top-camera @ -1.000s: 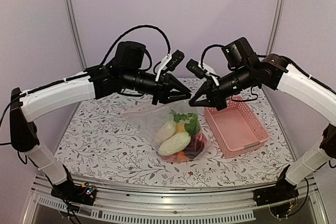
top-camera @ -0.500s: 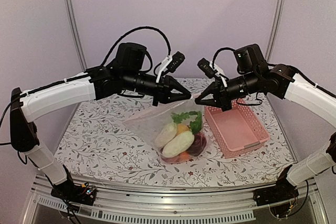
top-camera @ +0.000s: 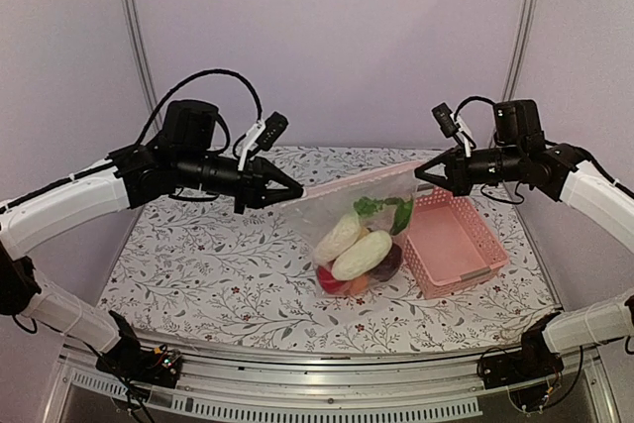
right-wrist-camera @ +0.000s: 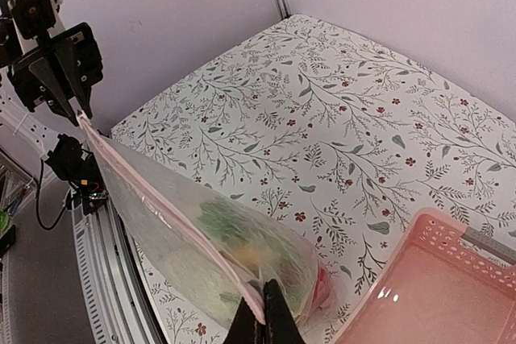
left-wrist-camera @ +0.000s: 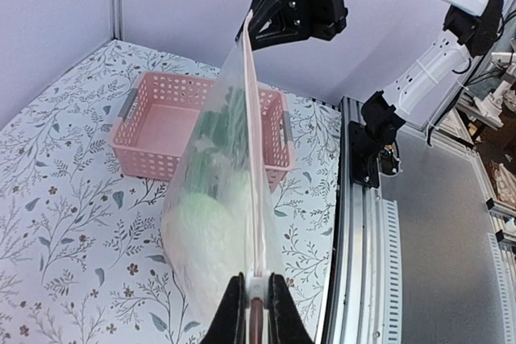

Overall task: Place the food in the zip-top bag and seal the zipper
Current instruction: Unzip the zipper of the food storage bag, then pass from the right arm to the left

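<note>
The zip-top bag [top-camera: 347,220] hangs above the table, stretched between both grippers. Inside it sits the food: white oblong pieces [top-camera: 362,255], green leaves [top-camera: 381,207], a red piece [top-camera: 332,282] and a dark purple one [top-camera: 389,264]. The zipper [top-camera: 357,181] runs taut along the top edge. My left gripper [top-camera: 300,191] is shut on the zipper's left end, pinching a small white slider [left-wrist-camera: 260,286] between its jaws. My right gripper [top-camera: 418,177] is shut on the bag's right corner [right-wrist-camera: 260,302]. In the left wrist view the zipper [left-wrist-camera: 254,159] rises straight toward the right gripper [left-wrist-camera: 294,14].
A pink lattice basket [top-camera: 451,240] stands on the flowered tablecloth, right of the bag and under the right gripper; it holds nothing. The table's metal rail [left-wrist-camera: 363,247] runs along the near edge. Purple walls close in the back and sides.
Both arms have drawn apart, the left going left and the right going right. The bag has shifted right and its top edge is pulled straight. The left jaws have closed.
</note>
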Tool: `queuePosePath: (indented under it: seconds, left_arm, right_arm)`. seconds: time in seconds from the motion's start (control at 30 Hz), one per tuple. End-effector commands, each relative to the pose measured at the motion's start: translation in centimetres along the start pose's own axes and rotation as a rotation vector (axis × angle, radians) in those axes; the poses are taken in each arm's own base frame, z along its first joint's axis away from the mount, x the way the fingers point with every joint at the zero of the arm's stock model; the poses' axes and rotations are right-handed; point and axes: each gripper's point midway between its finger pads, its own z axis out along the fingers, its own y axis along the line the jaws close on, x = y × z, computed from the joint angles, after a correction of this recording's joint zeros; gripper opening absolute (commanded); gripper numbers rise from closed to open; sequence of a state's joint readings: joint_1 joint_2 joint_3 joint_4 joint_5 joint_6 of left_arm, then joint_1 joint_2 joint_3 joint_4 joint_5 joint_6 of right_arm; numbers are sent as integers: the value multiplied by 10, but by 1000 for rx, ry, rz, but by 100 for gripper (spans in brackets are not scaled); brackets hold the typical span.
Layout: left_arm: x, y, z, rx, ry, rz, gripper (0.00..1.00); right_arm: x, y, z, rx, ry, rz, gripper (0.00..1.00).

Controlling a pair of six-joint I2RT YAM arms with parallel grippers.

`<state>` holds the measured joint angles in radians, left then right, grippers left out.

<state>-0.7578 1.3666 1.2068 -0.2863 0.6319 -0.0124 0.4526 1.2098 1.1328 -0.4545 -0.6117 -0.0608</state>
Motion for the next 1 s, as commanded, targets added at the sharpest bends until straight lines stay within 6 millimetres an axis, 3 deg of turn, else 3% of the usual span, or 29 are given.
queuePosePath:
  seconds: [0.0,0.27,0.3,0.4,0.57,0.8,0.97]
  left_arm:
    - [31,7,-30,-75,54,-63,4]
    - [37,17,-43,-130,16,-68,7]
    - [36,19,-43,-139,11,-73,14]
    - [30,32,-47,-222,-37,-94,48]
    - [20,27,-56,-231,-318,-62,72]
    - [16,20,-20,-136,-374,-19,72]
    - [10,17,-2,-68,-400,-10,56]
  right_arm:
    - [-5,-46,-23,178,-64,63,0]
    - [2,-57,-18,184,-43,99,0]
    - [2,-56,-17,177,-41,100,0]
    - [2,-53,-14,148,-41,136,0]
    - [3,-47,-12,111,-43,149,0]
    - [8,-46,-8,83,-28,197,0]
    - [15,-46,-4,71,-12,227,0]
